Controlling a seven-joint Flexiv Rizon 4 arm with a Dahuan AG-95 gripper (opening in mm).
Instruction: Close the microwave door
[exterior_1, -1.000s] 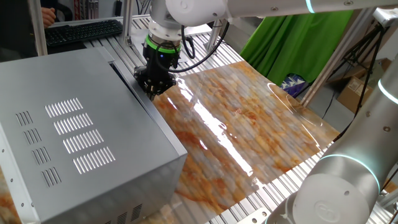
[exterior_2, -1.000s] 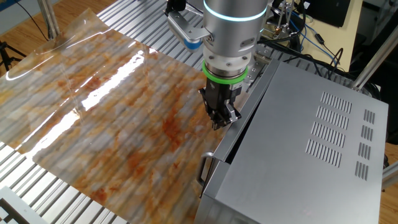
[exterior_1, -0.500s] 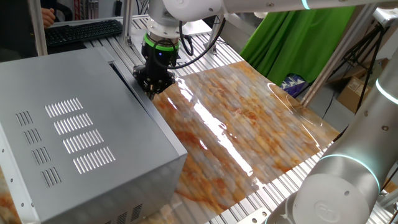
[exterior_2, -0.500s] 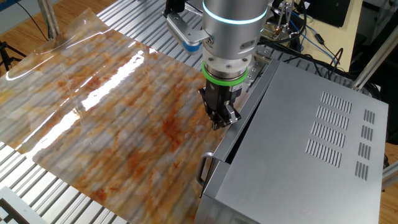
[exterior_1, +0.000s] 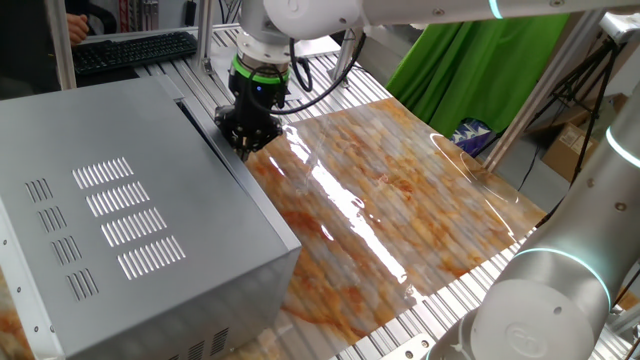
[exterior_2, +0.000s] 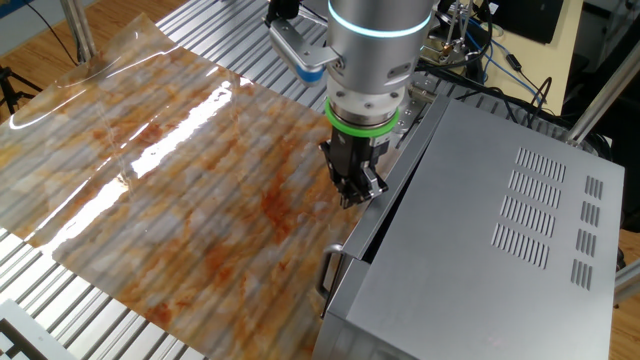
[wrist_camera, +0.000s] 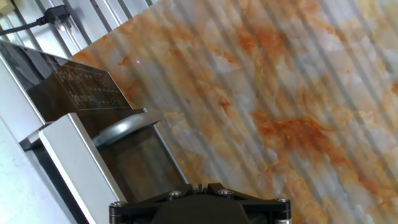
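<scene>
The worktop (exterior_1: 420, 300) is built of ribbed aluminium slats, and a glossy orange-and-grey marbled mat (exterior_1: 400, 190) lies over most of it, catching bright streaks of overhead light. A green cloth (exterior_1: 455, 65) hangs behind the far edge beside slanted metal poles (exterior_1: 540, 75), and a black keyboard (exterior_1: 135, 50) sits on a desk at the back. Wooden floor (exterior_2: 30, 30) shows past the mat's corner, with cables (exterior_2: 490, 60) bundled behind.
</scene>
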